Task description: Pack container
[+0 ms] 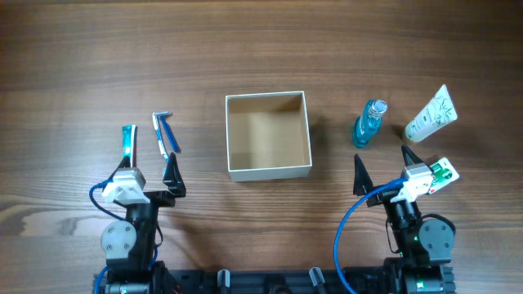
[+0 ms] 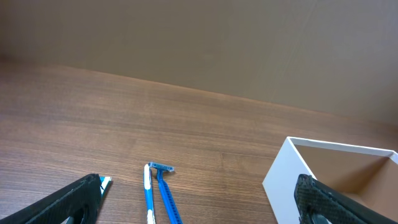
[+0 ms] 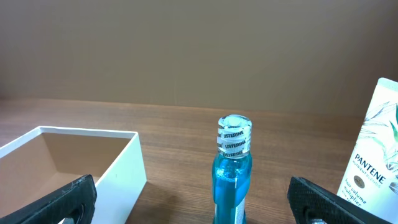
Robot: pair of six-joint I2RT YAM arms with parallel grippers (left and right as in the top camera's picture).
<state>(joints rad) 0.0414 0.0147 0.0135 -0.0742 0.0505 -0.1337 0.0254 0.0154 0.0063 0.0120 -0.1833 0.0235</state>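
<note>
left end effector [image 1: 149, 160] and right end effector [image 1: 380, 155] spread wide (container [image 1: 270, 171] between them).

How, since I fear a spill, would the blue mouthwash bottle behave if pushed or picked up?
The mouthwash bottle stands upright, tall and narrow, so a high push would probably tip it. Blue liquid fills it nearly to the neck, so it is likely heavy for its size. Its smooth clear wall may be slippery to grip.

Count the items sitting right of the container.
3: a blue mouthwash bottle nearest the container, a white Pantene tube farther right, and a green-and-white packet closest to the robot. None seem hidden.
</note>
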